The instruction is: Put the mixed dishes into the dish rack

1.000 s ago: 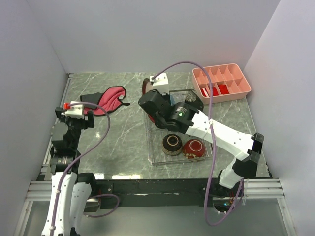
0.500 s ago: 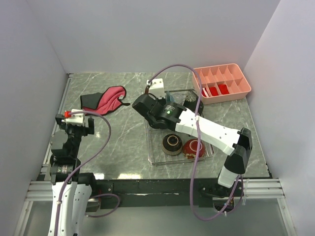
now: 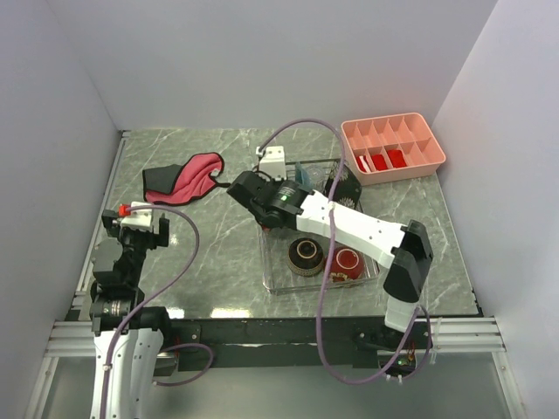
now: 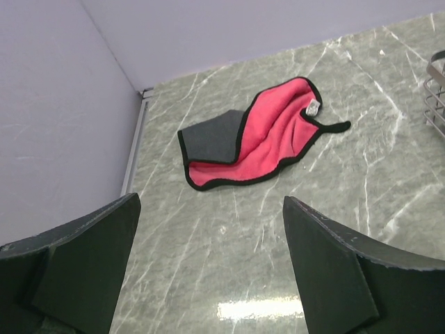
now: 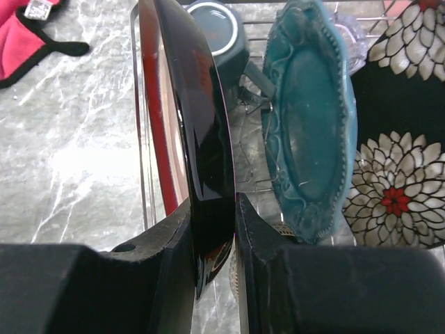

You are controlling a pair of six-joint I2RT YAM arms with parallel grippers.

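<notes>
My right gripper [image 5: 212,205] is shut on the rim of the round black plate [image 5: 201,132], which stands on edge at the left end of the dish rack [image 3: 278,278]. To its right in the rack stand the round blue plate [image 5: 313,132] and the square dark plate with white flowers [image 5: 403,146]. The grey-blue mug [image 5: 217,31] sits between the black plate and the blue plate. The dark cream-lined bowl [image 3: 306,255] and the red bowl [image 3: 347,262] sit in the rack's near part. My right gripper [image 3: 255,189] is over the rack's left side. My left gripper [image 3: 135,229] [image 4: 211,209] is open and empty, over the table at the left.
A red-pink cloth [image 3: 183,177] [image 4: 257,139] lies on the marble table at the back left. A pink plastic tray with compartments [image 3: 393,147] stands at the back right. The rack's wire edge [image 4: 438,83] shows at the right of the left wrist view.
My right arm has come down with the black plate, at the rack's left end. My left arm has drawn back toward the near edge.
</notes>
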